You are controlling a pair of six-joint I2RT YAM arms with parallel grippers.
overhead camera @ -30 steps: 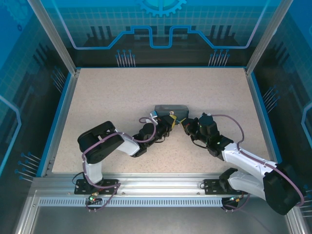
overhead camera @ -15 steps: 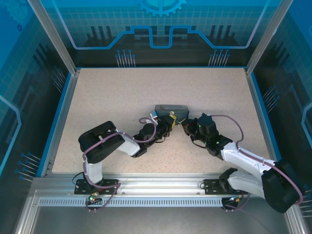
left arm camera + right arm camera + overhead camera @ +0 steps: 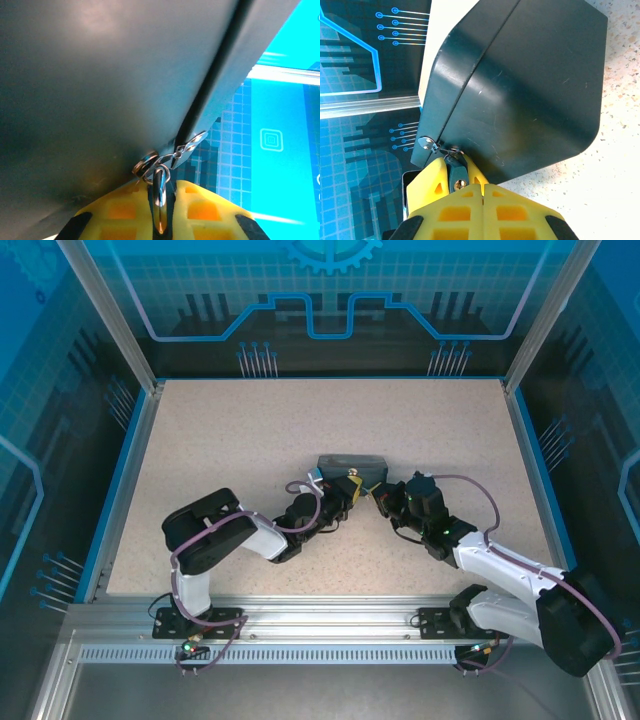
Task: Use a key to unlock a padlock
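Note:
In the right wrist view the padlock (image 3: 454, 172), a small dark-grey body with a pale round spot, is clamped between two yellow fingers (image 3: 434, 175) of my left gripper. My right gripper (image 3: 482, 186) is shut just below it, and nothing shows between its fingers. In the left wrist view my left gripper (image 3: 161, 182) is shut on a shiny metal part of the padlock (image 3: 160, 200). A wire ring at its far end hooks onto a small flat silver latch fixed to the dark box. Seen from above, the left gripper (image 3: 352, 483) and right gripper (image 3: 380, 494) meet tip to tip.
A dark box (image 3: 350, 462) lies on the speckled table right behind the grippers. Its wall (image 3: 100, 75) is very close to the left fingertips, and its lid seam (image 3: 520, 85) is close to the padlock. Aluminium posts and blue panels enclose the table.
The right arm has shifted very slightly. Both grips and the padlock stay as they were.

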